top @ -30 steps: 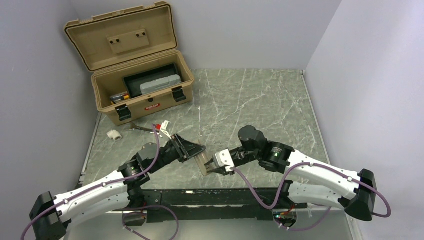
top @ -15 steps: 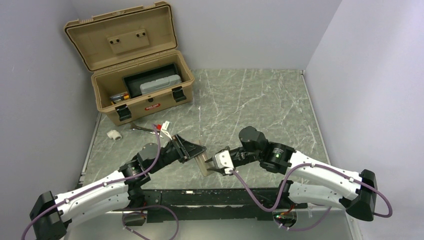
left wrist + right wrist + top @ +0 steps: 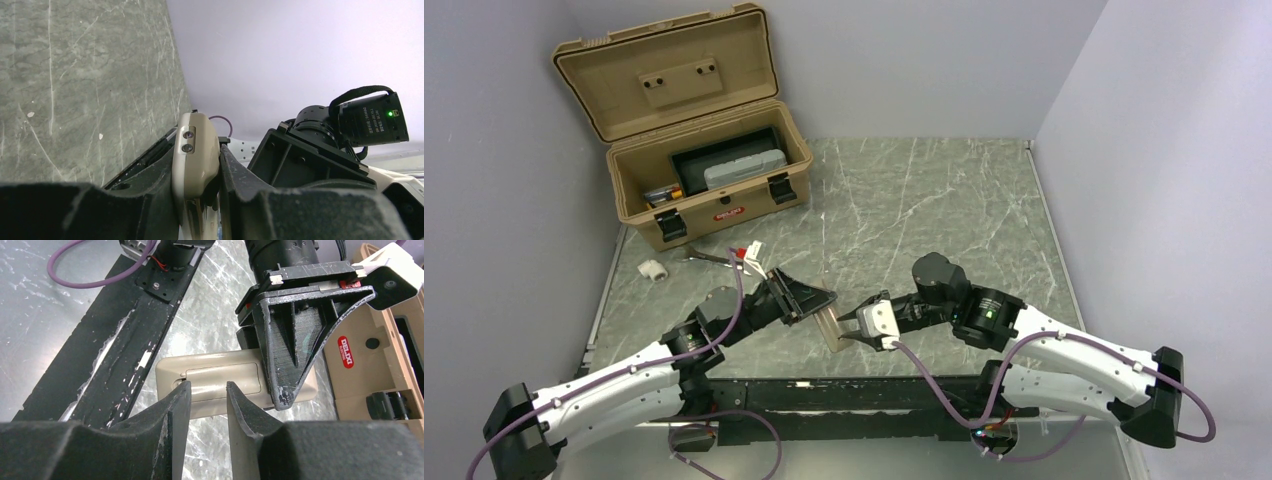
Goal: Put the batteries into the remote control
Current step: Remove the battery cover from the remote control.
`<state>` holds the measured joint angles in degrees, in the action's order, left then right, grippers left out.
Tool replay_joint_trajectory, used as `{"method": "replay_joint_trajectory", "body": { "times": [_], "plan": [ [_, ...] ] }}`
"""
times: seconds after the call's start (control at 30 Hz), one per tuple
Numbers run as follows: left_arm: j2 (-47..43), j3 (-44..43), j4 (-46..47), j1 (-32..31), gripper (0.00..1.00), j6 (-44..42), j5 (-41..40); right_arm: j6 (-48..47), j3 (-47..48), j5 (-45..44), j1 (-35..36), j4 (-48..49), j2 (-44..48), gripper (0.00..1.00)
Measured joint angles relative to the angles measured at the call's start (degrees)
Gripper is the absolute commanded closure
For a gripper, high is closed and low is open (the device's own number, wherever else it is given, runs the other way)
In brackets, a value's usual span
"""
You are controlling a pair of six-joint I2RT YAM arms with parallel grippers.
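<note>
My left gripper (image 3: 816,300) is shut on the remote control (image 3: 829,328) and holds it well above the table. In the left wrist view the remote (image 3: 195,145) is pinched edge-on between my fingers (image 3: 150,185). In the right wrist view its beige back and battery cover (image 3: 225,377) face the camera. My right gripper (image 3: 207,390) is slightly open and empty, with both tips resting against the cover near its end notch; it also shows in the top view (image 3: 849,328). I cannot make out the batteries; a small orange-dark object (image 3: 662,196) lies in the case.
An open tan case (image 3: 714,205) stands at the back left, holding a grey case (image 3: 744,168). A small white block (image 3: 653,268) and a thin dark tool (image 3: 707,257) lie on the table behind the left arm. A black rail (image 3: 100,355) runs along the table's front edge.
My right arm has drawn slightly to the right and its wrist has turned a little; its tips stay at the remote. The left gripper and the remote have hardly moved.
</note>
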<state>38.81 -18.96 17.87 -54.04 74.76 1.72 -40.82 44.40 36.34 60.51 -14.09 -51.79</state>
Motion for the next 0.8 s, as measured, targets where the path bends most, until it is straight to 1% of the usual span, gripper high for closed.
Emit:
{"method": "replay_joint_trajectory", "body": {
  "times": [0.4, 0.8],
  "plan": [
    [-1.2, 0.0, -0.1, 0.0, 1.00, 0.0, 0.0, 0.5, 0.0, 2.7, 0.0, -1.0, 0.3, 0.64],
    [-1.1, 0.0, -0.1, 0.0, 1.00, -0.1, 0.0, 0.8, 0.0, 3.2, 0.0, -0.9, -0.3, 0.64]
  ]
}}
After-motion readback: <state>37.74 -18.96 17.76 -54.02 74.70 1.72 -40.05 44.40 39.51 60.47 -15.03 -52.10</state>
